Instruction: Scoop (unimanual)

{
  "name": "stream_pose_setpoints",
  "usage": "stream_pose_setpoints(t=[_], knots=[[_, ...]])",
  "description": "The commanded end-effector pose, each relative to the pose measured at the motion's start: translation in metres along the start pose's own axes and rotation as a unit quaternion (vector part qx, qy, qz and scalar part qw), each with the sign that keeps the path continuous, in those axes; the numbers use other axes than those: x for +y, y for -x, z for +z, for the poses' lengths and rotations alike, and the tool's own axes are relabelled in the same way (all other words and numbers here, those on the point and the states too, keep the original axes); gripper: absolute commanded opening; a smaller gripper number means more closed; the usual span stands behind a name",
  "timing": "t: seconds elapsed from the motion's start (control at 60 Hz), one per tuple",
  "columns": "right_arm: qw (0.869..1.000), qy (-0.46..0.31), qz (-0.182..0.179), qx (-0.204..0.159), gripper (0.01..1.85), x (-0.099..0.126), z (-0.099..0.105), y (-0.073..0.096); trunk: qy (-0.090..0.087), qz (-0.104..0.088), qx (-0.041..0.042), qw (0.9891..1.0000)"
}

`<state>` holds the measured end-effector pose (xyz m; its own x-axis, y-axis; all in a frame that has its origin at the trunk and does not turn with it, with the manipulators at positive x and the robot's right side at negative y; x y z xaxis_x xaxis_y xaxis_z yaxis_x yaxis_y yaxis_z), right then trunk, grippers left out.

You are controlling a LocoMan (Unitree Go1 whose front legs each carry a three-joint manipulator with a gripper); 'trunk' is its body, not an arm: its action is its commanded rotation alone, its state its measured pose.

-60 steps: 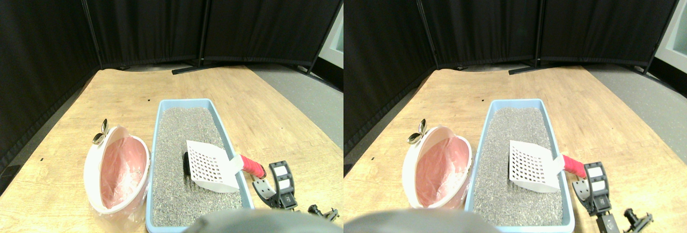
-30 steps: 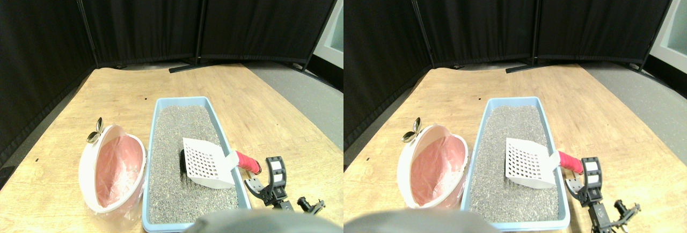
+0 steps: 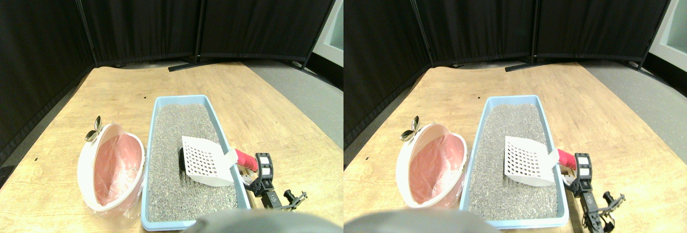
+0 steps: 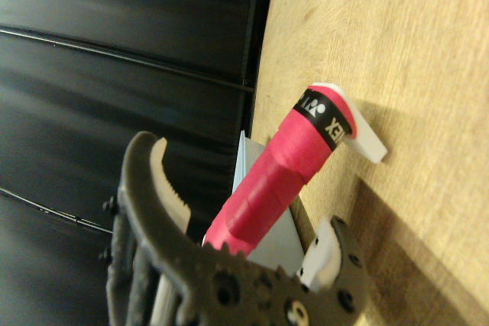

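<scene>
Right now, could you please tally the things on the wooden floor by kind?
Litter tray: 1
Scoop: 1
Lined bin: 1
Dark lump in the litter: 1
Metal clip on the bin rim: 1
Total: 5

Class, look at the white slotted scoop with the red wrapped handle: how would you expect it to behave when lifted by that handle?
The white slotted plastic scoop looks thin, so probably light and fairly stiff. Its red wrapped handle should resist slipping. Held at the far end, the blade may sag or twist.
</scene>
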<state>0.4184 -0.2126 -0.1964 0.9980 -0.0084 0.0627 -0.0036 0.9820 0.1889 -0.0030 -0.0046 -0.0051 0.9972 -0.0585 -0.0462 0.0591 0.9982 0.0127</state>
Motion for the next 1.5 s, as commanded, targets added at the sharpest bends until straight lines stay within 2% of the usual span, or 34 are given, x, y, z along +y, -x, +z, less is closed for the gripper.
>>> stream_pose_setpoints(t=[0.017,0.25,0.45,0.75,0.967,1.017,1.083,1.1,1.117,1.167,1.183,1.217,1.333,1.5], knots=[[1.0,-0.004,-0.003,-0.012,0.86,0.0,0.0,-0.006,0.009,0.0,0.0047,0.9999],[1.0,-0.019,-0.014,-0.006,0.9,-0.002,0.002,-0.023,0.01,0.0,0.0034,0.9999],[0.999,-0.025,-0.023,-0.011,0.9,-0.006,-0.002,-0.03,0.015,0.003,0.0059,0.9999],[0.998,-0.039,-0.043,0.005,0.91,-0.006,-0.009,-0.037,0.019,0.009,0.0064,0.9998],[0.999,-0.033,-0.04,0.006,0.92,-0.005,-0.01,-0.041,0.021,0.011,0.0064,0.9997],[0.999,-0.029,-0.04,0.009,0.88,-0.005,-0.01,-0.041,0.02,0.011,0.0042,0.9997],[0.999,-0.015,-0.028,0.006,0.68,-0.004,-0.009,-0.042,0.02,0.011,0.0036,0.9997],[0.999,-0.015,-0.028,0.006,0.68,-0.004,-0.009,-0.042,0.02,0.011,0.0036,0.9997],[1.0,-0.013,-0.026,0.001,0.61,-0.004,-0.01,-0.042,0.021,0.011,0.0031,0.9997],[1.0,-0.007,-0.022,-0.013,0.15,-0.004,-0.01,-0.042,0.021,0.012,0.001,0.9997],[1.0,-0.005,-0.022,-0.015,0.08,-0.004,-0.009,-0.042,0.021,0.012,0.0011,0.9997],[1.0,-0.008,-0.016,-0.022,0.06,-0.005,-0.009,-0.041,0.022,0.012,0.0019,0.9997],[0.999,0.007,-0.031,-0.024,0.06,-0.005,-0.004,-0.038,0.023,0.013,0.0023,0.9997],[0.999,0.027,-0.022,-0.023,0.06,-0.006,0.001,-0.036,0.026,0.012,0.001,0.9996]])
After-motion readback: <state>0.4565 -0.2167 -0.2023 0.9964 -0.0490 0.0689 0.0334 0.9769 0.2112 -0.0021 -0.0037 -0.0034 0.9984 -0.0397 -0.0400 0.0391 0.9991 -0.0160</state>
